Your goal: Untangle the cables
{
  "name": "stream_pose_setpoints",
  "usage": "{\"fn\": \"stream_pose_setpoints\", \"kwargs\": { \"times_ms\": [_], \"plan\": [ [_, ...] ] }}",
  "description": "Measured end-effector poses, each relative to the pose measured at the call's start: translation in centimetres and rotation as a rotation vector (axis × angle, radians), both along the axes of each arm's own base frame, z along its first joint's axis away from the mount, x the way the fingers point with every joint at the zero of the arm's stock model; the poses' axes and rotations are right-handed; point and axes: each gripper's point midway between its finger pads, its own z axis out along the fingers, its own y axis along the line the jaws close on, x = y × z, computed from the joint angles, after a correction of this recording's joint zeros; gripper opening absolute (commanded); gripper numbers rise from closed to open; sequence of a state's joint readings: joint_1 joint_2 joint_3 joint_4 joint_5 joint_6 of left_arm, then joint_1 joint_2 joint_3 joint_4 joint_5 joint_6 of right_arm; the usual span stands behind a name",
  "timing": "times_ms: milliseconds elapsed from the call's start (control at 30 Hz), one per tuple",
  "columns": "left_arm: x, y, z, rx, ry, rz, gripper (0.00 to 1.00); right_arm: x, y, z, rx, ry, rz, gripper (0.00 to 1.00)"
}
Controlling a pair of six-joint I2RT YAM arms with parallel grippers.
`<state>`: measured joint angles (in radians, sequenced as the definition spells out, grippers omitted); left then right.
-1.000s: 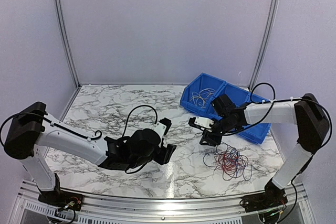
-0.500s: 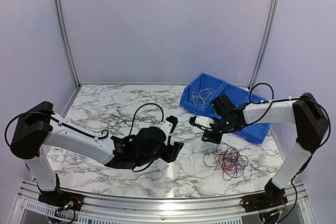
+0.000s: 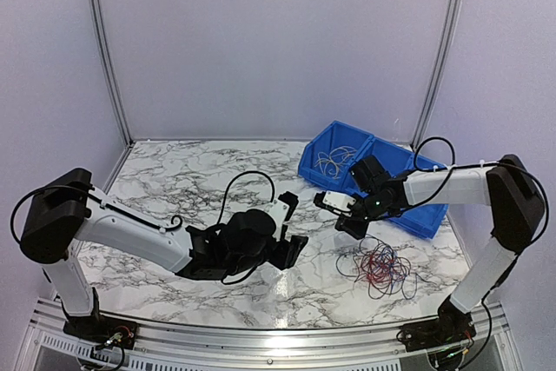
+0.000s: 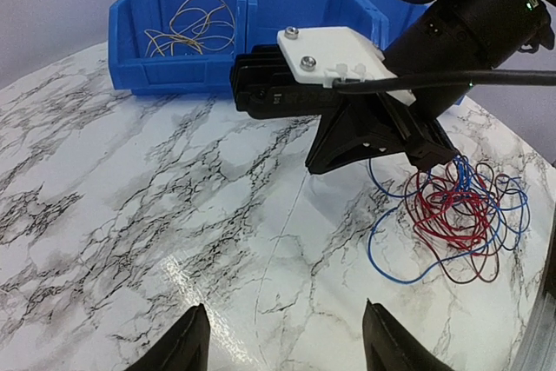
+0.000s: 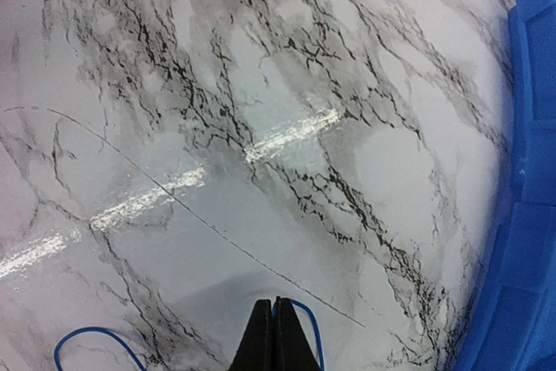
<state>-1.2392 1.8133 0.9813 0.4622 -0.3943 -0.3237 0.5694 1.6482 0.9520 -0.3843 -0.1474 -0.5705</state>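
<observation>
Left gripper [image 3: 289,251] has slid right toward the cables [image 4: 456,215] — heaped on the table [image 3: 174,180] beside the blue bin [image 4: 174,71] — fingers spread, empty, while the right gripper [image 5: 274,303] has pinched shut on a blue strand [image 5: 313,323]; we judge extraction begun, next needing a slow lift.

tangled red and blue cables [image 4: 452,215], heaped on table [image 4: 174,215]
</observation>
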Motion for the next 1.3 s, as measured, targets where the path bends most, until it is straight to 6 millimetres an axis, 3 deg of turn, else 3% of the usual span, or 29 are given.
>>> {"fn": "stream_pose_setpoints", "kwargs": {
  "times_ms": [133,300,433,667,867,967,1167,1300],
  "plan": [
    [-0.2,-0.5,0.4,-0.006,-0.009,-0.031,0.63,-0.9,0.6,2.6,0.068,-0.005,0.020,0.00],
    [-0.6,-1.0,0.6,-0.007,-0.021,-0.070,0.63,-1.4,2.0,9.8,0.214,-0.087,0.063,0.00],
    [-0.9,-1.7,1.6,-0.035,-0.056,-0.101,0.63,-2.4,3.2,13.9,0.322,-0.113,0.122,0.00],
    [-1.0,-4.2,4.7,-0.119,-0.138,-0.137,0.57,-6.1,4.5,15.0,0.436,0.028,0.236,0.00],
    [0.1,-4.5,5.5,-0.136,-0.198,-0.091,0.54,-8.9,4.7,18.1,0.537,0.042,0.320,0.00],
    [0.2,-4.6,5.9,-0.146,-0.221,-0.092,0.53,-9.8,4.7,19.0,0.565,0.044,0.344,0.00],
    [0.0,-5.1,6.9,-0.172,-0.260,-0.118,0.53,-10.3,4.7,19.0,0.576,0.070,0.356,0.00],
    [-0.4,-5.4,7.4,-0.185,-0.276,-0.149,0.46,-10.4,4.7,19.0,0.579,0.073,0.359,0.00]
  ]
}}
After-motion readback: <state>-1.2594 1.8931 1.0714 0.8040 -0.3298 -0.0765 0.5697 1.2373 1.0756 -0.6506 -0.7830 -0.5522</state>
